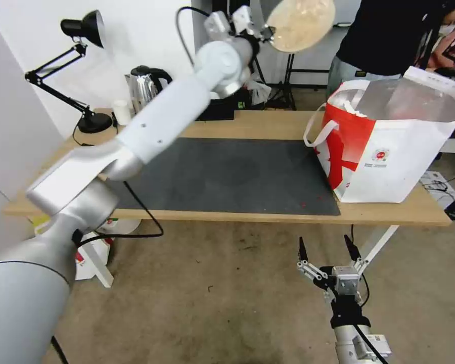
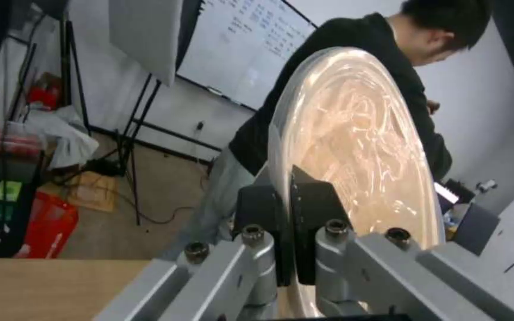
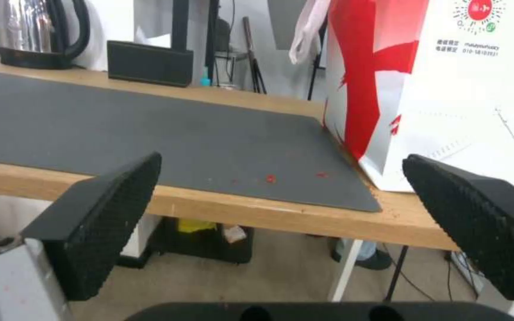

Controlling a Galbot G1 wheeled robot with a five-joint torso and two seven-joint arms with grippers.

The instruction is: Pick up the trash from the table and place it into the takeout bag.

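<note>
My left gripper (image 1: 260, 33) is raised high above the table's far edge, shut on the rim of the tan paper bowl (image 1: 301, 23), which is tipped on its side. The left wrist view shows the fingers (image 2: 310, 209) clamped on the rim of the bowl (image 2: 358, 147). The takeout bag (image 1: 389, 146) stands open at the right end of the table (image 1: 268, 124), to the right of and below the bowl. My right gripper (image 1: 326, 247) hangs open and empty in front of the table's front edge, facing the takeout bag (image 3: 447, 89) and the table (image 3: 239, 209).
A dark grey mat (image 1: 227, 174) covers the middle, with red crumbs (image 3: 271, 178) near its front right corner. Along the back stand a desk lamp (image 1: 81, 30), a kettle (image 1: 144, 86), a small white cup (image 1: 121, 111) and a black box (image 3: 150, 62).
</note>
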